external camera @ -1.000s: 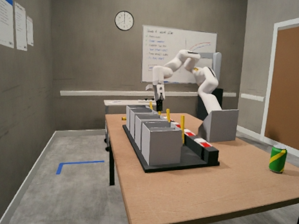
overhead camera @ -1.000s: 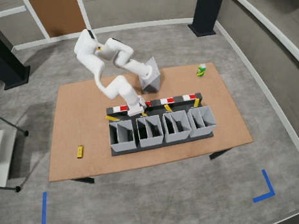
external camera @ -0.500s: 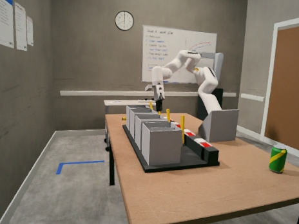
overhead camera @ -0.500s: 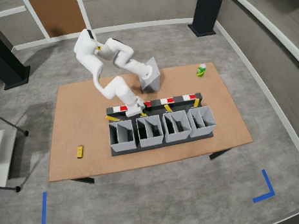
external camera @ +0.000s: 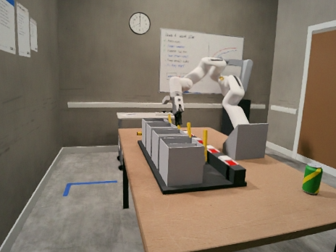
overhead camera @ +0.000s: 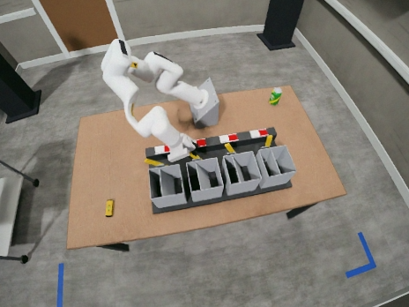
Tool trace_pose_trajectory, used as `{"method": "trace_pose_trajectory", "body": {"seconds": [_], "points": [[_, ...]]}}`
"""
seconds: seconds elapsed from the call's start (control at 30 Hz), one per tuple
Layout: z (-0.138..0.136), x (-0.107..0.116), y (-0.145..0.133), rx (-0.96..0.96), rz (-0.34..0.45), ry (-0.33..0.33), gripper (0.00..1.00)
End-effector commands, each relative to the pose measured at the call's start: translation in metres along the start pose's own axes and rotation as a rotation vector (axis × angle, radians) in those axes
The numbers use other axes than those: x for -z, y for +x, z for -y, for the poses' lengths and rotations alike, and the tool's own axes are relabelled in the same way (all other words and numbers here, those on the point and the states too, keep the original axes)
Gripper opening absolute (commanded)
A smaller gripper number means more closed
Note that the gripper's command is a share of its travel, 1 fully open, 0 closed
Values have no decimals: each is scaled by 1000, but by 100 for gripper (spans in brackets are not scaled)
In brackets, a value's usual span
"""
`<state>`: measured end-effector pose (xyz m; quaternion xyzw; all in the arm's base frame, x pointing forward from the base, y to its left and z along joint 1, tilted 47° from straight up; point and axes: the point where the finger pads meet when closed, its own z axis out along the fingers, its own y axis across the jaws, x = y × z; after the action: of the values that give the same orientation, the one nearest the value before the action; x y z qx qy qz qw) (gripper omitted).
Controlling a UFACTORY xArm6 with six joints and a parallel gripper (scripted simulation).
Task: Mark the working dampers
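Note:
Four grey dampers stand in a row on a black base. Behind them runs the slider rail, showing red and white patches. Each damper has a yellow lever at its back. My gripper points down behind the second damper from the left in the overhead view. It is shut on that damper's yellow lever. The other levers stand free.
The arm's grey pedestal stands behind the rail. A green can is at the far right corner of the table. A small yellow block lies on the table left of the dampers.

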<state>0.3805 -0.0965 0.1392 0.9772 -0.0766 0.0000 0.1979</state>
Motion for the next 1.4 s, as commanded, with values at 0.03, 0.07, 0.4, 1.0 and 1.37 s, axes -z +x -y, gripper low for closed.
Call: {"method": "trace_pose_trajectory", "body": {"seconds": [0.03, 0.07, 0.4, 1.0, 1.37], "points": [[-4, 1, 1, 1, -2, 44, 19], [-5, 1, 1, 1, -2, 53, 19], [-11, 0, 1, 1, -2, 118, 19], [-21, -1, 1, 1, -2, 212, 19], [-23, -2, 1, 1, -2, 235, 19]]}}
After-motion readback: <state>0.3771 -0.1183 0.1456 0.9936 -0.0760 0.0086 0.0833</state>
